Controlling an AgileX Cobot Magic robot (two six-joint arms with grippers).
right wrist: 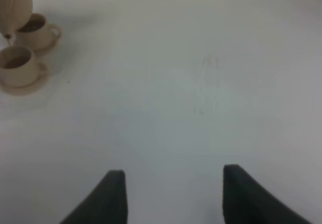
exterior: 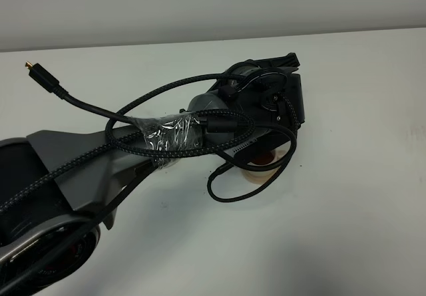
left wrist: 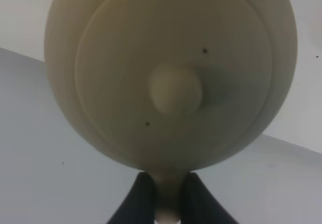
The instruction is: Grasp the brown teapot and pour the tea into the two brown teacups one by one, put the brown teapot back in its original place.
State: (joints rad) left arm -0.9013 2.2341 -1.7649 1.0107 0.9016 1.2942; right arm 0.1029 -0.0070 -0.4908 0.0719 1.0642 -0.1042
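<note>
Beige-tan and matte, the brown teapot [left wrist: 171,78] hangs in the left end effector [left wrist: 168,199], whose dark fingers [left wrist: 138,199] pinch its loop handle. Seen from the right wrist, the pot [right wrist: 14,5] is tipped with its spout just above the nearer of the two brown teacups [right wrist: 17,65]; the second cup [right wrist: 36,31], just beyond the first, already looks dark inside. The pour turns on that spout-over-cup line, so the left arm is the one that matters. The right end effector [right wrist: 168,194] stands open, well apart from the cups, over bare worktop [right wrist: 201,83]. No writing is legible.
</note>
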